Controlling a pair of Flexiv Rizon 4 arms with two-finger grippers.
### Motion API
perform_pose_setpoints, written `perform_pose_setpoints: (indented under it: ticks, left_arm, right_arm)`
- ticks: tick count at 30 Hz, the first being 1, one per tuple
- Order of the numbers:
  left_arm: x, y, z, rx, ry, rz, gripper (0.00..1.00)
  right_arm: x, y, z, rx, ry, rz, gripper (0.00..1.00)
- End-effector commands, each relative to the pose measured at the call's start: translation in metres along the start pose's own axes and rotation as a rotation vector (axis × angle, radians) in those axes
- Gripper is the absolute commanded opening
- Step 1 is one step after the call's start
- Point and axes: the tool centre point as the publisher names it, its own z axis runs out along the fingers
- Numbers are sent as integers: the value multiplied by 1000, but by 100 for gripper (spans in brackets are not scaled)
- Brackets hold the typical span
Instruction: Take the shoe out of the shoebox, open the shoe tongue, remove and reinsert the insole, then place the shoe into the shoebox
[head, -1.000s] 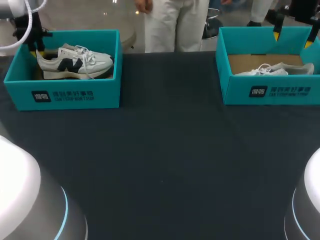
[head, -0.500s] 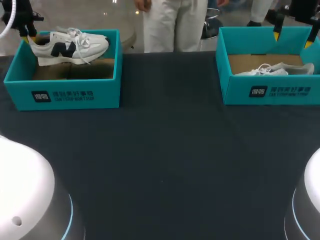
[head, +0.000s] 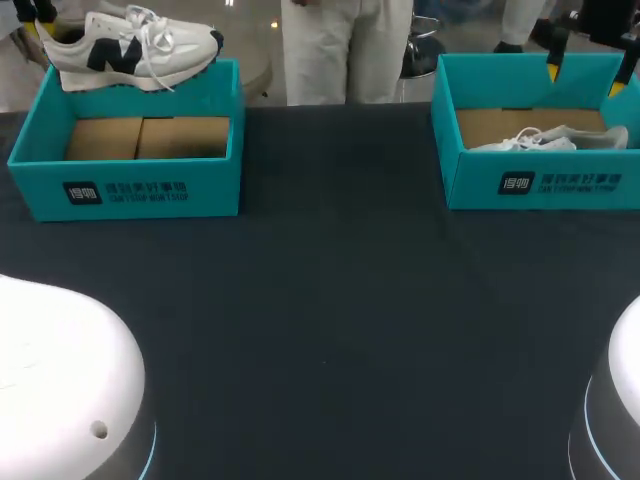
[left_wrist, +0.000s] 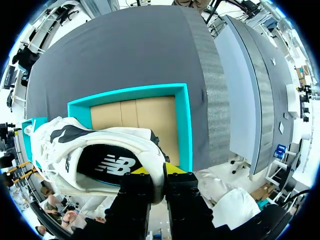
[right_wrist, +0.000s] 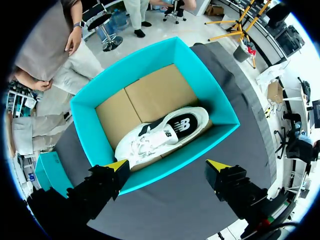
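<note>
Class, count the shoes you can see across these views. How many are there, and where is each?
2. The first shoe hangs above the left shoebox, its heel held by the left gripper. The second shoe lies inside the right shoebox.

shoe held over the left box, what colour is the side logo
Dark navy or black, on the white shoe; head view shows it best.

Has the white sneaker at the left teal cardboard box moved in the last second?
Yes. The white sneaker has risen out of the left teal shoebox, now above its back wall, held by the left gripper.
</note>
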Motion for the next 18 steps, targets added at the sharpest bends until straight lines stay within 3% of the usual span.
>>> perform_pose_setpoints:
  ticks: [1, 18]
  left_arm:
    - [-3, -54, -42, -154, 10, 0, 0]
    - [-4, -55, -43, -167, 16, 5, 0]
  right_arm:
    - [-1, -1, 0, -1, 2, 0, 100]
    - [-1, -1, 0, -1, 2, 0, 100]
